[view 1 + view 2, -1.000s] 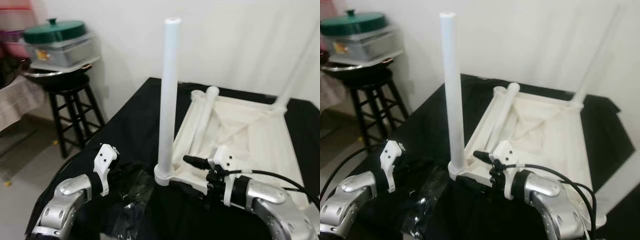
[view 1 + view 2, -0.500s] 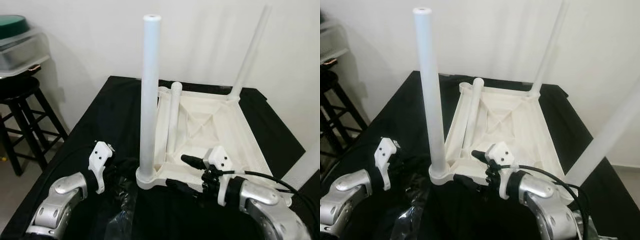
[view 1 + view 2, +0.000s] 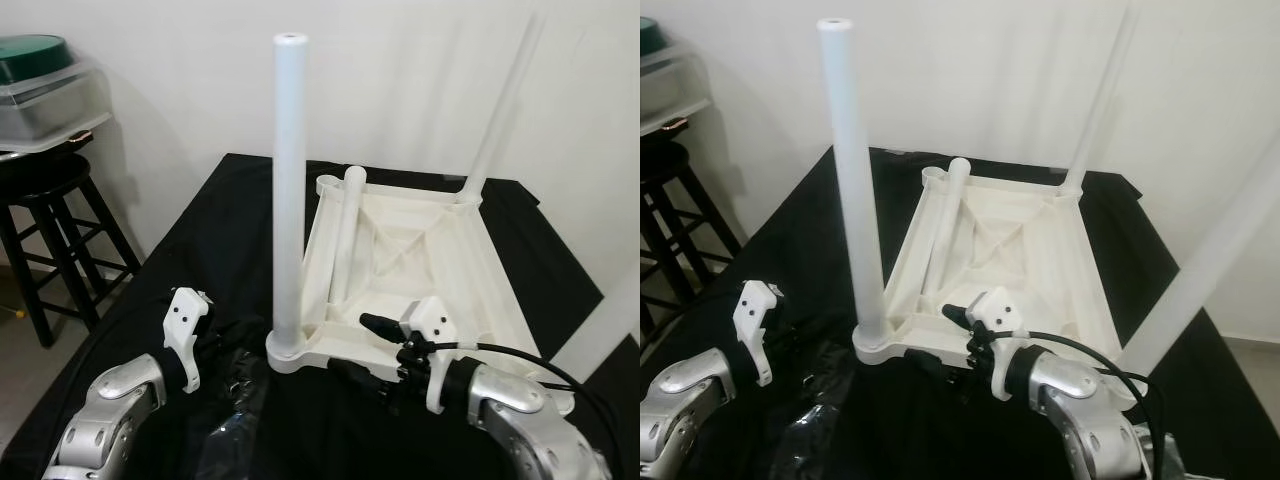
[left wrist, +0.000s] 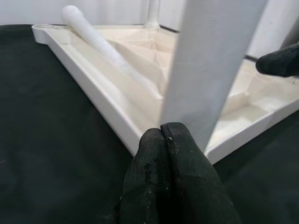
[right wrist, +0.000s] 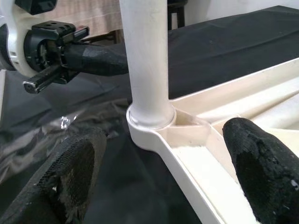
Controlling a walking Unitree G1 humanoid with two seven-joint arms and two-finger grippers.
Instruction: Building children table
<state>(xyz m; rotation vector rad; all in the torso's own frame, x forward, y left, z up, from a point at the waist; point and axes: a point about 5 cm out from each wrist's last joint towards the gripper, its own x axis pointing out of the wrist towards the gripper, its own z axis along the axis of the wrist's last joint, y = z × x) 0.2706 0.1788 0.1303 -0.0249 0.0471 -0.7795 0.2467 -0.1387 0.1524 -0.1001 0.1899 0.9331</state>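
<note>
Straddling tabletop (image 3: 420, 250) edge, right claw (image 5: 163, 163)

far table leg (image 3: 505, 95) top cut off, green-lidded container (image 3: 40, 85) cropped

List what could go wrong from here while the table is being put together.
1. The right gripper, open, straddles the near edge of the upturned tabletop; a push there might slide it on the black cloth.
2. The left gripper, shut, sits close to the upright leg; a bump could tilt or loosen it.
3. The loose leg lying inside the tabletop may roll if it is jolted.
</note>
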